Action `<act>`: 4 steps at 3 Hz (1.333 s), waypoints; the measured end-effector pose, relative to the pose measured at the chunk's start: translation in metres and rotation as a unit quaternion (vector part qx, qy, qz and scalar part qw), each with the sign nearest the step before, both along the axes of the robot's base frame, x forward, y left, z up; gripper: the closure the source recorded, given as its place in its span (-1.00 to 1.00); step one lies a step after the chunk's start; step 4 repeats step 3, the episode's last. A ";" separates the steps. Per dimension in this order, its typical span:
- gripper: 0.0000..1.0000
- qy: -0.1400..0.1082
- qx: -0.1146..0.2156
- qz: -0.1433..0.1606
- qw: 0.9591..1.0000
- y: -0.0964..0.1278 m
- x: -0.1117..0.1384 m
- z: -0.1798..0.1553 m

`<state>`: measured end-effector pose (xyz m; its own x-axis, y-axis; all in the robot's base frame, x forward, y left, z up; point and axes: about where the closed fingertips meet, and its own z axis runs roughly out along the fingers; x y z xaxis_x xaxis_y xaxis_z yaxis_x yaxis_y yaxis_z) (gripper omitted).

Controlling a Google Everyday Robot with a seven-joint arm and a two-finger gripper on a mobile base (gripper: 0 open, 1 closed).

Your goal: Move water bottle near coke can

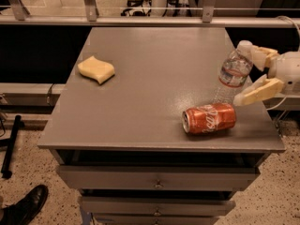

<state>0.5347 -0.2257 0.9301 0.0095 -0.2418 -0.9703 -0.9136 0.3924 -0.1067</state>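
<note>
The water bottle [231, 73] is clear with a white cap. It stands on the table's right side, leaning right, just behind the coke can. The coke can [209, 118] is red and lies on its side near the front right edge, a few centimetres from the bottle's base. My gripper [246, 77] comes in from the right edge, level with the bottle. It is open: one cream finger [261, 56] is by the bottle's cap and the other [258, 92] is lower, beside the bottle's body. Neither finger clamps the bottle.
A yellow sponge [96, 70] lies at the left of the grey table [150, 78]. Drawers sit below the table front. A rail and dark gap run behind the table. A black shoe [26, 206] is on the floor at lower left.
</note>
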 end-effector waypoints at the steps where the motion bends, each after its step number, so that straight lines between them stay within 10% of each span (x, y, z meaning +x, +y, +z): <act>1: -1.00 -0.021 -0.028 -0.013 0.999 -0.023 0.001 0.033; 2: -1.00 -0.077 -0.071 -0.058 0.993 -0.069 0.000 0.102; 4: -1.00 -0.081 -0.066 -0.057 0.993 -0.067 0.001 0.104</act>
